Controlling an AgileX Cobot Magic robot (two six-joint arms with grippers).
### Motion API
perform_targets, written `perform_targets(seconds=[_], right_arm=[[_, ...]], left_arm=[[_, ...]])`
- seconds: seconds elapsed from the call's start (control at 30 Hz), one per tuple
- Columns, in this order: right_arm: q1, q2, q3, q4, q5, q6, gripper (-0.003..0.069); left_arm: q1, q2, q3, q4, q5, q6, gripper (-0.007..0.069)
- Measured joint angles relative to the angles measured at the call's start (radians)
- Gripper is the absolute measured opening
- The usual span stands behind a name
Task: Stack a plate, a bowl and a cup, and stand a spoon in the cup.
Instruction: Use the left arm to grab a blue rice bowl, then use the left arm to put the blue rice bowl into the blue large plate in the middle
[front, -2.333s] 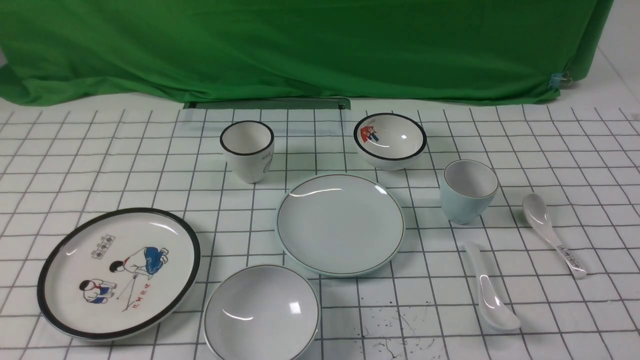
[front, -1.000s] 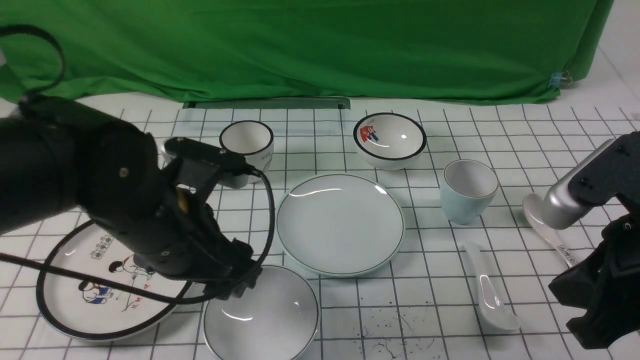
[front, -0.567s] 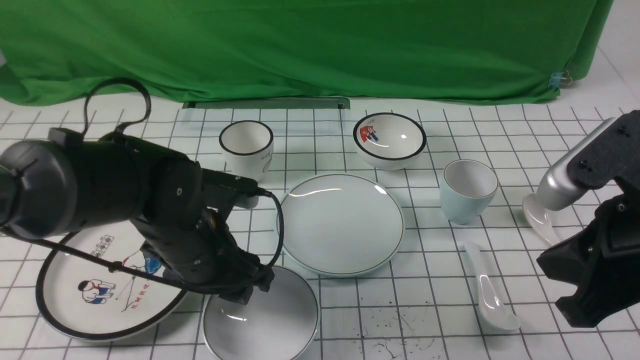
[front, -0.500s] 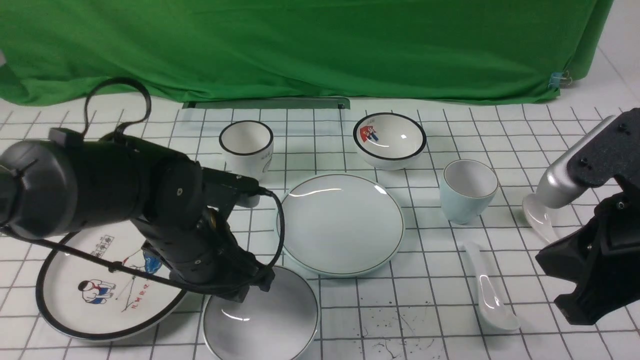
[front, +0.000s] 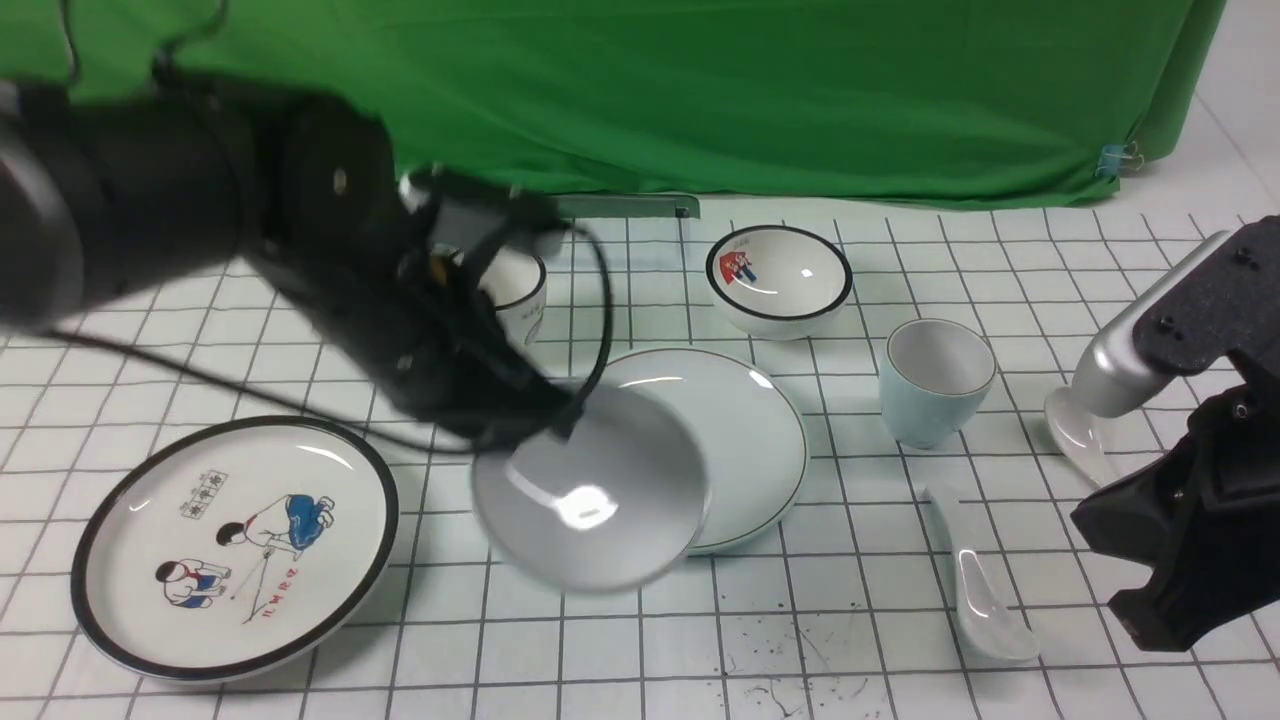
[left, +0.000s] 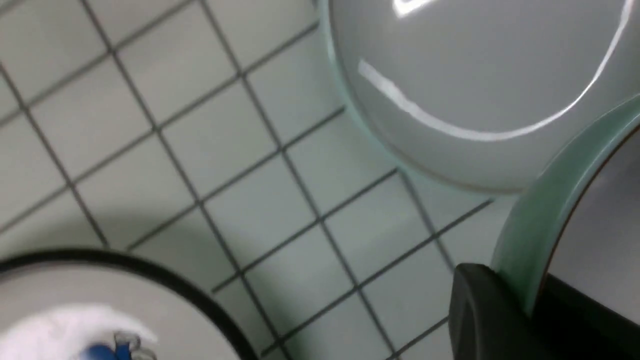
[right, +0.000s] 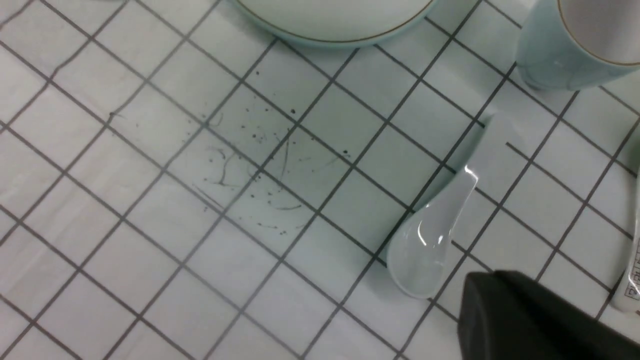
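Observation:
My left gripper is shut on the rim of the plain pale bowl, which hangs tilted in the air over the near left edge of the plain plate. In the left wrist view the bowl's rim is pinched between the jaws of the left gripper, with the plate below. The pale blue cup stands right of the plate. The plain white spoon lies in front of the cup. My right gripper hovers shut and empty just right of the spoon.
A cartoon plate with a black rim lies at front left. A black-rimmed cup and a black-rimmed cartoon bowl stand at the back. A labelled spoon lies partly behind my right arm. Green cloth hangs along the far edge.
My left gripper closed on the bowl's rim, lifted it off the table and carried it back and right, over the plate's edge. The right gripper has moved sideways, risen a little and closed.

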Motion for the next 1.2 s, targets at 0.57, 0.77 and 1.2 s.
perform_targets(seconds=[0.57,0.77,1.2], right_arm=[[0.0,0.001,-0.088,0.0,0.052,-0.019,0.0022],[0.0,0.009,-0.093,0.0,0.069,-0.018,0.0022],[-0.027,0.243,-0.335,-0.159,0.172,0.057,0.0087]], left_arm=[[0.002,0.441,-0.416,-0.019,0.057,0.022,-0.0011],[0.011,0.473,-0.433,-0.021,0.053,0.022,-0.0003],[0.024,0.461,-0.569,0.063,0.191,-0.005,0.0357]])
